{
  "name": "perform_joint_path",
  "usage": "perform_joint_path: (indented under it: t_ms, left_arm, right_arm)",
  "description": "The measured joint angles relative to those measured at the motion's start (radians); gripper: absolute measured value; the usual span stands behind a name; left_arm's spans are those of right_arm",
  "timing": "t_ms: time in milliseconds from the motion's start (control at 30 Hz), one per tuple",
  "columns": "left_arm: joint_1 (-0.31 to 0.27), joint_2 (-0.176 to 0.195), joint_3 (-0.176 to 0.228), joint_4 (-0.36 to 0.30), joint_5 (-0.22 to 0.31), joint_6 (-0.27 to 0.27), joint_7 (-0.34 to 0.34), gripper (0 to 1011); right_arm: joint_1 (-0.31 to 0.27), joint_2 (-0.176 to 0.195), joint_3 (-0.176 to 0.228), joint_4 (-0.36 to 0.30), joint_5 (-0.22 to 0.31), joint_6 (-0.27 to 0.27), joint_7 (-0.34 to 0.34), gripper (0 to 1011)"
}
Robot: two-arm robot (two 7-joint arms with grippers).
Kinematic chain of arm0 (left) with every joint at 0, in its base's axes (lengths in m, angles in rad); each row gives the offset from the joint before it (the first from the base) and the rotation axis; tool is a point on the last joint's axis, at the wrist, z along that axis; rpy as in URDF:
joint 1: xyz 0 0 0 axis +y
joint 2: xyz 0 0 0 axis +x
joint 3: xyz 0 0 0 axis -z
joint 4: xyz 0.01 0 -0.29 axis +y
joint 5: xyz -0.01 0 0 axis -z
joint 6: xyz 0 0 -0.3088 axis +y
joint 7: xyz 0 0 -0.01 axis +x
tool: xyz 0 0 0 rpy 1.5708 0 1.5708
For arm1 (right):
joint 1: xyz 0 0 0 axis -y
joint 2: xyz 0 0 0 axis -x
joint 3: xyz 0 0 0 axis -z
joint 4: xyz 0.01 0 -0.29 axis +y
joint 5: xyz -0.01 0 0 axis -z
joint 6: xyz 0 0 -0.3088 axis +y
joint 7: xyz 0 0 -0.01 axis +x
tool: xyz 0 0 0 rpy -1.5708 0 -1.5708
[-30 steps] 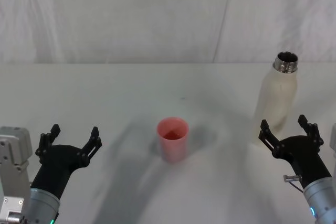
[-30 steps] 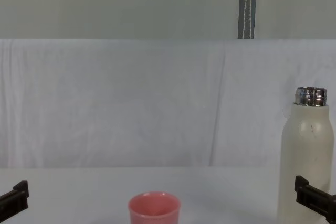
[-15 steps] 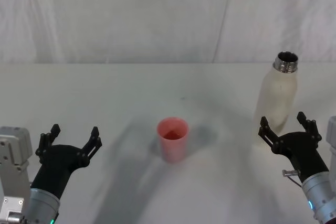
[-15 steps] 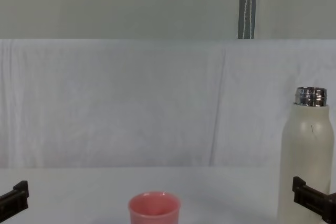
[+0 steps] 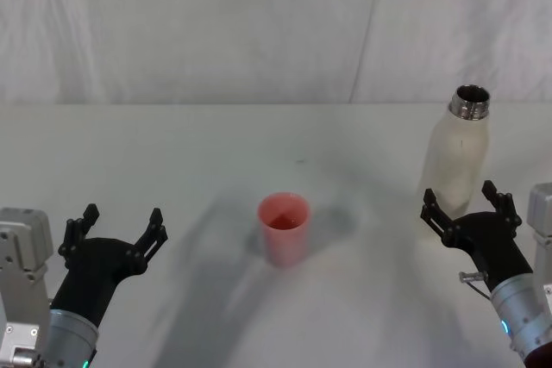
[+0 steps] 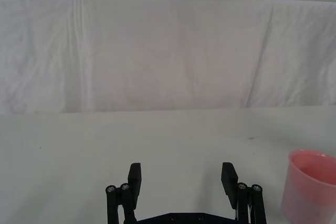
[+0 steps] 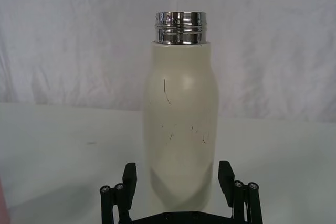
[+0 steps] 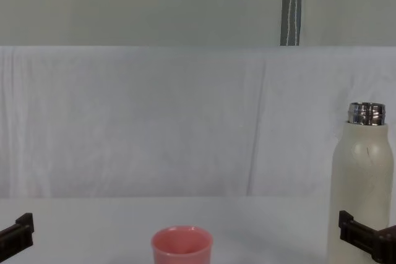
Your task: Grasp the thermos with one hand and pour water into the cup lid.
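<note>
The thermos [image 5: 456,157] [image 7: 181,129] [image 8: 361,183], a tall cream-white bottle with an uncapped chrome neck, stands upright at the right of the table. My right gripper [image 5: 459,206] [image 7: 177,177] is open just in front of its base, one finger on each side and not touching. The cup lid [image 5: 284,228] [image 8: 182,246] [image 6: 307,185], a small pink cup, stands upright in the middle. My left gripper [image 5: 116,226] [image 6: 181,179] hangs open and empty near the front left, well to the left of the cup lid.
A white cloth hangs as a backdrop [image 5: 259,23] behind the table. A grey vertical pole [image 8: 291,5] stands behind the backdrop. Bare tabletop lies between the cup lid and the thermos.
My right gripper has moved forward toward the thermos, its open fingers now flanking the bottle's base. The left arm, cup lid and thermos have not moved.
</note>
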Motion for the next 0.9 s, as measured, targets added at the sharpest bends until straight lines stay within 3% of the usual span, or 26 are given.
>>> perform_joint_path:
  t_ms: [900]
  left_arm:
    - [0.0, 0.0, 0.0, 0.0, 0.0, 0.0, 0.0, 1001]
  right_arm:
    - [0.09, 0.004, -0.002, 0.094, 0.011, 0.003, 0.025, 1001]
